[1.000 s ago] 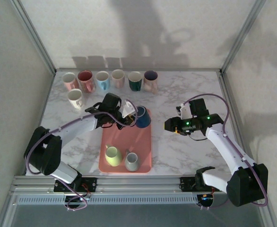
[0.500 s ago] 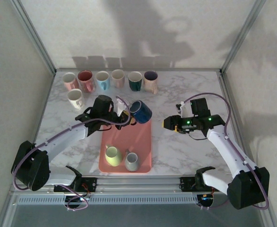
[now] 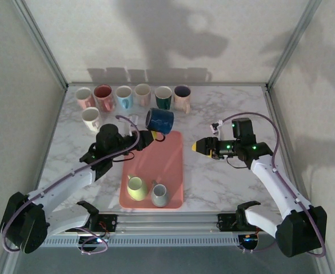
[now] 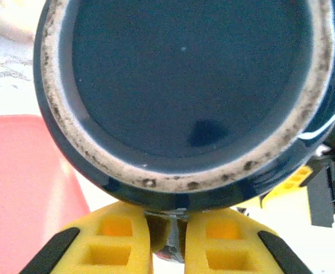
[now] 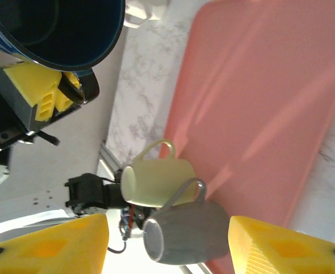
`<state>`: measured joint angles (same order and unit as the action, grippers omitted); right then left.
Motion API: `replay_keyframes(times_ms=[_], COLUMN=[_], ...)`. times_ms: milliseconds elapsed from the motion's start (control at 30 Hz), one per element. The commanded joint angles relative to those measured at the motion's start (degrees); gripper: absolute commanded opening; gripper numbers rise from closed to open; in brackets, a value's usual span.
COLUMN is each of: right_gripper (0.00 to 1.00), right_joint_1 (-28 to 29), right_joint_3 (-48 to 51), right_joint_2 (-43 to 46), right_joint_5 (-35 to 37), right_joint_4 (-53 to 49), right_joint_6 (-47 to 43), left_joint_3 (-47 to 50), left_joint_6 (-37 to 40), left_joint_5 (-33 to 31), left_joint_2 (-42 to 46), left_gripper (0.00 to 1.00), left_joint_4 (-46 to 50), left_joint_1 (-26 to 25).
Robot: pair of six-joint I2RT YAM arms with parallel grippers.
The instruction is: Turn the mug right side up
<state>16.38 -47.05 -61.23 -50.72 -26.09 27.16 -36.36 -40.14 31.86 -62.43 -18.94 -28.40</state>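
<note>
Above the twelve-o'clock end of the flat pink plastic tray (image 3: 168,162), the dark blue glazed ceramic mug (image 3: 159,121) hangs in the air, lying roughly on its side and clear of the marble-patterned tabletop (image 3: 213,177). The left pincer (image 4: 167,240) is pressed together on the mug's handle. In the left wrist view the speckled, unglazed foot ring (image 4: 58,117) faces the camera, so the mouth seems to point toward three o'clock. There the right pincer (image 3: 197,146) waits with its fingers spread and nothing between them.

The mug looks like stoneware: stiff, fairly heavy and breakable if dropped. The glaze is probably slick, and with only the handle held, the body could swing or twist about that narrow pinch. The handle loop seems the surest place to hold it, where the fingers cannot slide off. The wall and rim would suit a second grip. A pale green mug (image 3: 136,188) and a grey mug (image 3: 159,195) lie at the tray's six-o'clock end, well apart from it.
</note>
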Motion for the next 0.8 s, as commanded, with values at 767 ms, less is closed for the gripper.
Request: replay_keyframes(times_ms=[767], right_gripper=[0.54], right_joint_1=[6.6], right_joint_3=[6.7], right_joint_2=[-4.5], right_joint_5=[-3.1], right_joint_4=[45.4], right_joint_6=[31.3], left_joint_3=[3.2], left_joint_6=[-22.0], left_joint_5=[-3.1], left_joint_2=[1.1], left_gripper=[0.00], left_joint_4=[-20.3], left_joint_1=[0.3])
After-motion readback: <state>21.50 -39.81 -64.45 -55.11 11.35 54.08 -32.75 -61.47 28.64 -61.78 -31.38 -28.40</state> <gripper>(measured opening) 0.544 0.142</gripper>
